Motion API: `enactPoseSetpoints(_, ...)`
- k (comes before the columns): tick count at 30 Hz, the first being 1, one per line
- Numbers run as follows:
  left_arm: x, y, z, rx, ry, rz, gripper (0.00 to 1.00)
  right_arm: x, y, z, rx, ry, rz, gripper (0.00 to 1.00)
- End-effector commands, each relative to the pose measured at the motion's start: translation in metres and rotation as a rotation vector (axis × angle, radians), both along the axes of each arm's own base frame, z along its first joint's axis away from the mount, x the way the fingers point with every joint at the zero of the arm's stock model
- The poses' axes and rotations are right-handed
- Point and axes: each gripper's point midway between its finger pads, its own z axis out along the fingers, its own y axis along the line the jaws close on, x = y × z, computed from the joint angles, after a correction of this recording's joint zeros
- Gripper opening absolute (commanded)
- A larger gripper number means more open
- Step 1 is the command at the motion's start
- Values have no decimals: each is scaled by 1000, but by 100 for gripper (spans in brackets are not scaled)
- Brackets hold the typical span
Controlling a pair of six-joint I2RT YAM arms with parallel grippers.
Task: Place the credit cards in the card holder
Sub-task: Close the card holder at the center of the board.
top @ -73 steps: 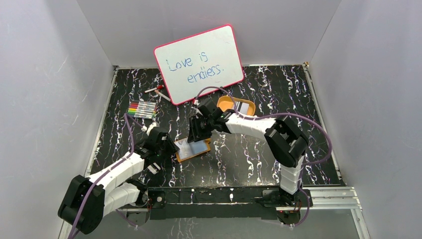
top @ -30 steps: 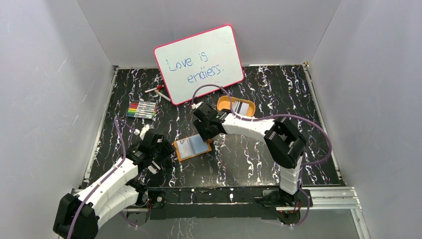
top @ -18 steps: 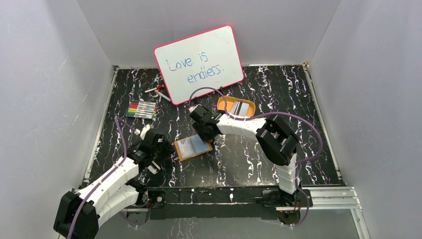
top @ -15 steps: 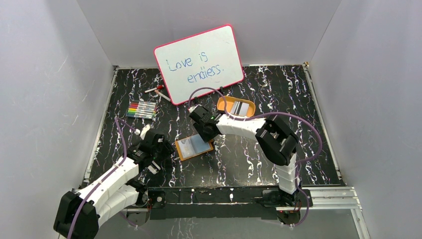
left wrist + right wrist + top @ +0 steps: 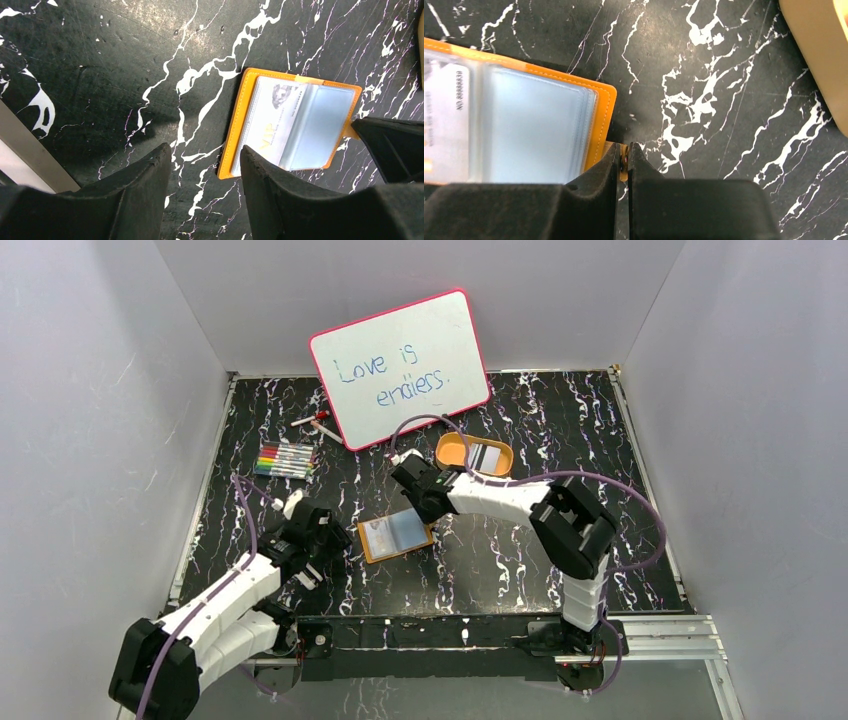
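The card holder lies open on the black marbled table, clear sleeves up. One whitish card sits in its left sleeve. My right gripper is at the holder's right edge and is shut on the holder's small snap tab. The holder's orange edge lies just left of the right gripper. My left gripper is open and empty, a little left of the holder, not touching it. Another card with a dark stripe lies in the orange tray.
The orange oval tray stands just behind the right gripper; its rim shows in the right wrist view. A pink-framed whiteboard leans at the back. Coloured markers lie at the left. The right gripper's body shows in the left wrist view.
My left gripper has drawn back a little from the holder's left edge. My right gripper has moved to the holder's right edge and shifted the holder slightly to the right.
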Motion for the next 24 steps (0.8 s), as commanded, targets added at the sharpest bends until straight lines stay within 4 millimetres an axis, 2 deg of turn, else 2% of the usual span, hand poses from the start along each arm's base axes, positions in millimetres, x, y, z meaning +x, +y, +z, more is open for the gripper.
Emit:
enactPoseSetpoints(1,5,-5,3,-16,-17,-11,51,3,7,33,173,-18,-59,7)
enactPoseSetpoints(7,8,-25,-2,-91,-8,-68,50,-12,3,35,358,106,-106,7)
enactPoseSetpoints(14,17,-50,-8,-160,6,-164,49,-30,-6,35,436,161,-130,8)
enactPoseSetpoints(19,19,-62,-16,-192,30,-210,47,-44,-5,33,519,227,-122,8)
enactPoseSetpoints(24,17,-71,-17,-236,23,-239,45,-49,7,51,667,245,-100,7)
